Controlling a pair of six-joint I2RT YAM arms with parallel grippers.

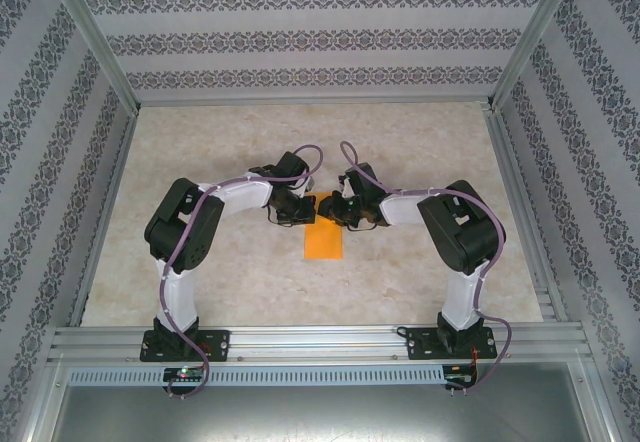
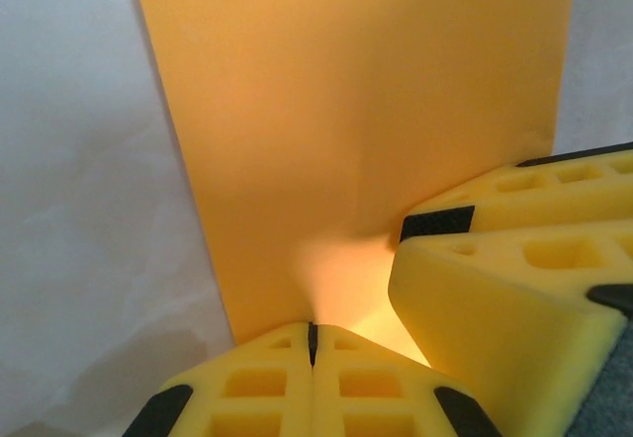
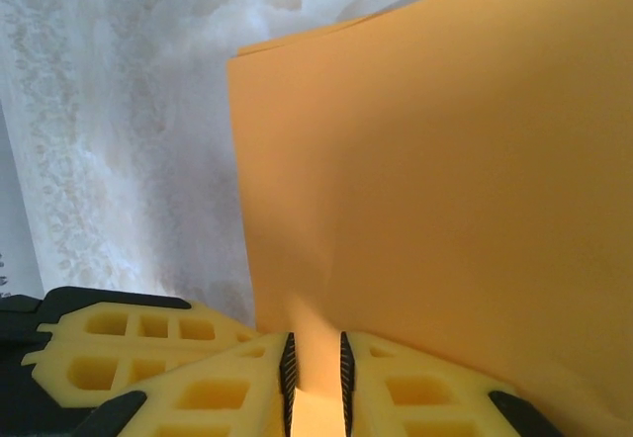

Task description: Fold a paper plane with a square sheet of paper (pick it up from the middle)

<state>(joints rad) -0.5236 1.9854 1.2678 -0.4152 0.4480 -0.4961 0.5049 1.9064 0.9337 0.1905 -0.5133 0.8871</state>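
Note:
The square sheet of paper is bright orange and lies on the table as a narrow doubled strip, its layered edge visible in the right wrist view. Both grippers meet at its far end. My left gripper has its jaws pressed together on a raised ridge of the paper. My right gripper is partly open over the sheet, with nothing pinched between its pads. In the left wrist view, the right gripper's yellow fingers rest on the paper just beside mine.
The table top is pale and marbled, bounded by aluminium rails at the near edge and patterned walls on three sides. The left gripper's yellow finger sits at the lower left of the right wrist view.

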